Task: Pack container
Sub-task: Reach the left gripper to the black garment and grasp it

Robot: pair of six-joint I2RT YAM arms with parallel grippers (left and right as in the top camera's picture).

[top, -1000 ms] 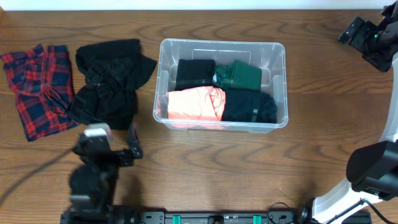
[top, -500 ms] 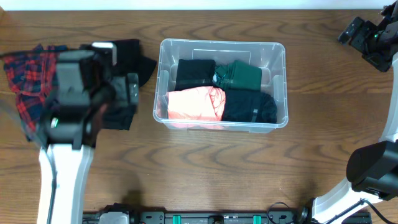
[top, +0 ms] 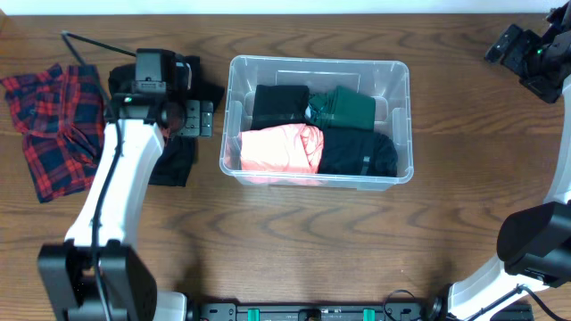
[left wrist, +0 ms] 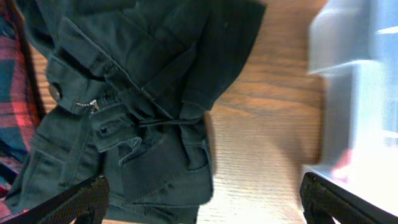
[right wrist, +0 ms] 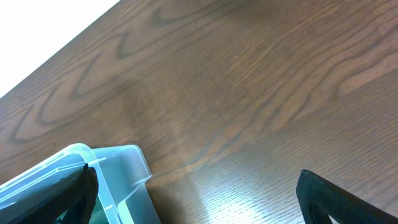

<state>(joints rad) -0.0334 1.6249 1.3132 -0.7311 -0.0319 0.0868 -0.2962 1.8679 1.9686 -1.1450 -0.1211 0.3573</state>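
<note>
Both left jaws and right jaws gape wide; left arm (top: 116,187) partly hides black trousers (top: 174,165), nine o'clock of container (top: 357,73).

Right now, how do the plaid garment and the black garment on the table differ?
Colour: the plaid garment is red and navy check; the black garment is plain black.
Place: the plaid garment lies at the table's far left; the black garment lies between it and the container.
Cover: the left gripper, jaws open, hangs over the black garment; the plaid garment shows almost whole.
Both lie unfolded outside the container.
</note>
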